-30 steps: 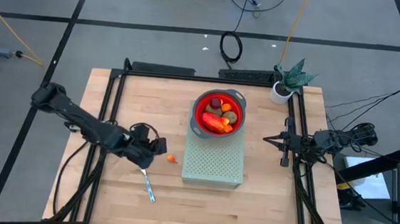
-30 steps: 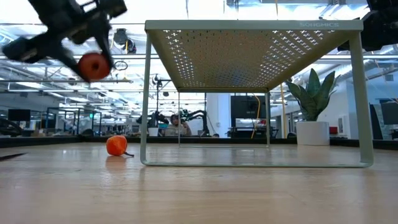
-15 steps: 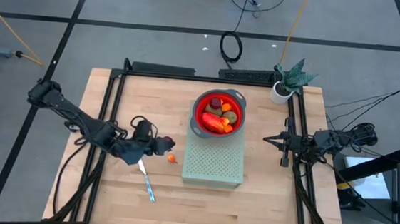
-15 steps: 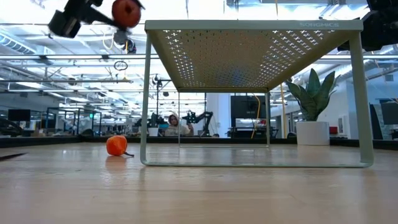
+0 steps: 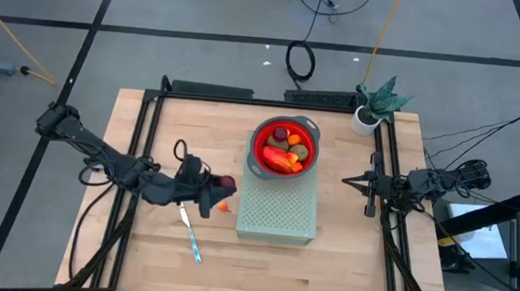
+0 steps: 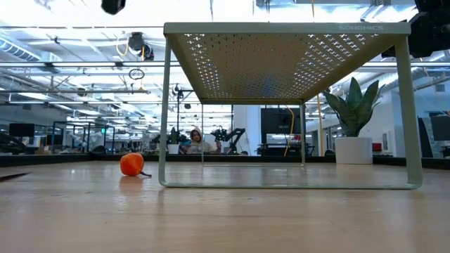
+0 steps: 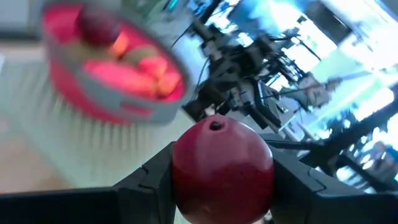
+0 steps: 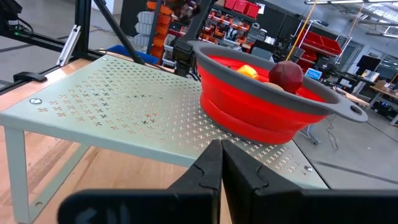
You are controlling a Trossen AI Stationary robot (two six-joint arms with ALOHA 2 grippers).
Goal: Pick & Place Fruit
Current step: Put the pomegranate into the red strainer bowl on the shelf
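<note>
The left gripper [image 5: 216, 190] is grasping a dark red ball [image 7: 222, 164] at centre-left of the high view, with the bowl [image 5: 259, 132] lying up and to its right on the shelf [image 5: 277, 223]. The right gripper [image 5: 350, 181] is waiting clenched at right.

Dark red round fruit [image 7: 222, 165]: smooth, ball-shaped, small dimple on top, clamped between the left tool's [image 5: 220, 188] two fingers, centre-left of the high view. Tiny orange ball fruit [image 6: 131, 164]: resting on the wooden worktop [image 5: 324, 271], left of centre in the low view. Second dark red ball [image 8: 286, 75], elongated red-orange fruit [image 5: 280, 159], brown-green ovals [image 5: 304, 154]: heaped together, upper centre of the high view.
</note>
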